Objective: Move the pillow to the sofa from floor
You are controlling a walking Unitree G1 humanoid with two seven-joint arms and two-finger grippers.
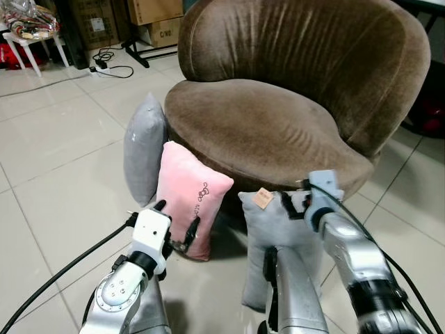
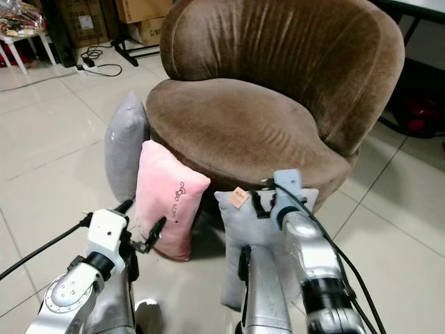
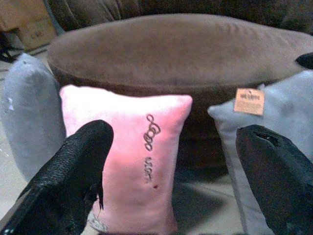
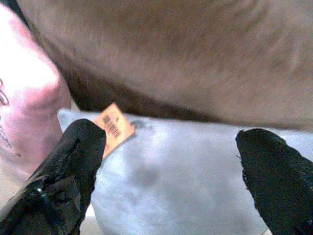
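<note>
Both grippers are wide open, holding nothing. Left gripper (image 1: 176,216) faces the pink pillow (image 1: 189,197), right gripper (image 1: 295,204) the grey pillow (image 1: 278,243); both pillows stand on the floor (image 1: 55,181) against the sofa (image 1: 278,118). A nudge could tip one over.

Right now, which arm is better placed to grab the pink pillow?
Left. The left gripper is open right in front of the pink pillow, fingers either side. The right gripper faces the gray pillow instead.
</note>
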